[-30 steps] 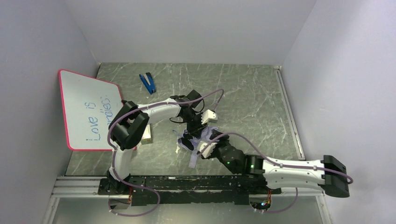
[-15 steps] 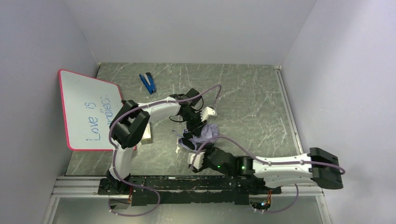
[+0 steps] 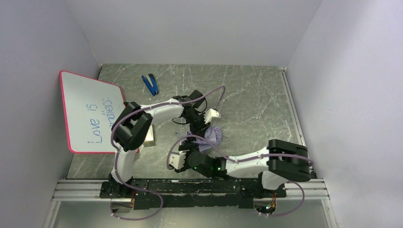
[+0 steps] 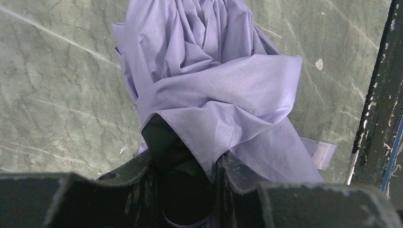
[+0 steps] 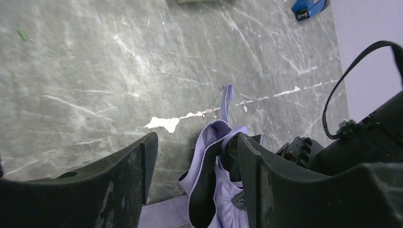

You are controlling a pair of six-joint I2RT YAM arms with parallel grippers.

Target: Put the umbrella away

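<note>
With the umbrella (image 3: 212,135) bunched on the worktop (image 3: 252,95) well right of the whiteboard (image 3: 90,111), its fabric pinched by the left hand (image 4: 187,161), the spread, empty right hand (image 5: 196,142) on its whiteboard side should probably catch the loose strap (image 5: 228,99) squarely.

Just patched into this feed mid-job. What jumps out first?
The crumpled lavender umbrella in the middle of the table jumps out first. Its fabric is pinched in the left gripper, while the right gripper stands open right beside it. Next come the pink-framed whiteboard with handwriting, propped at the table's left edge, and a small blue object near the far side.
</note>
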